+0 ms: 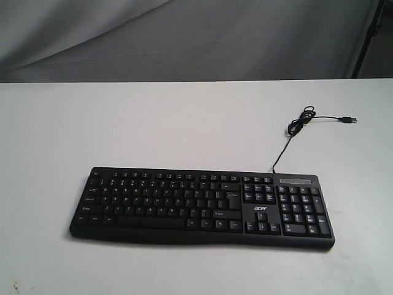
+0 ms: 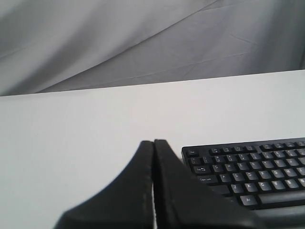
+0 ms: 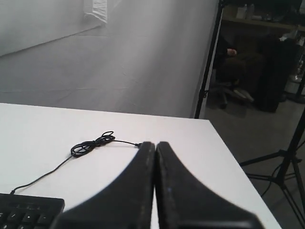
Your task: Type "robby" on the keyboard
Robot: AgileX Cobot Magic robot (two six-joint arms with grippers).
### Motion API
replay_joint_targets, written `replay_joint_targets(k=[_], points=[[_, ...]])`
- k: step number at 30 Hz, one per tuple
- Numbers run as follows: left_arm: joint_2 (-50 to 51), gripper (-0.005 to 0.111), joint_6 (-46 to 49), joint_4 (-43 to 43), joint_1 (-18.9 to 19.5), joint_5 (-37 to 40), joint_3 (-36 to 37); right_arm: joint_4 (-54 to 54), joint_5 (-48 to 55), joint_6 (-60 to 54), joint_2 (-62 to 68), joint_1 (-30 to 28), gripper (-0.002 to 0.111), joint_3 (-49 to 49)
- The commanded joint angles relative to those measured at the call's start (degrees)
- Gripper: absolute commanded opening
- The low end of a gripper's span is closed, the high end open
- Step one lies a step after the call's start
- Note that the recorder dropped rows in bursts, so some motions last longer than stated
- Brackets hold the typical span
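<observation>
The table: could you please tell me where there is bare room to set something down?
Bare: the wide stretch of table between the keyboard and the far edge, left and middle; also the strip along the keyboard's near side. Crowded: behind the number pad, where the cable coils.

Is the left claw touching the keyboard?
Apart. The exterior view shows the whole keyboard with nothing on it; the left gripper is out of that frame.

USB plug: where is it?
Exterior view: the USB plug lies on the table, far right, behind the keyboard near its number pad, past the coiled cable.
</observation>
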Motion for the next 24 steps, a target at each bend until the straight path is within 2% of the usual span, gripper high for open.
replay_joint_targets(k=[1, 8, 24], points=[[-0.2, 0.0, -0.16, 0.27, -0.36, -0.42, 0.25, -4.46, 2.88, 1.06, -2.24, -0.46, 0.0, 0.21], [-0.2, 0.0, -0.16, 0.27, -0.36, -0.42, 0.25, -4.44, 9.18, 1.06, -2.24, -0.35, 0.0, 0.21], [-0.2, 0.0, -0.16, 0.27, -0.36, -0.42, 0.25, -4.44, 9.18, 1.06, -2.24, -0.35, 0.0, 0.21]])
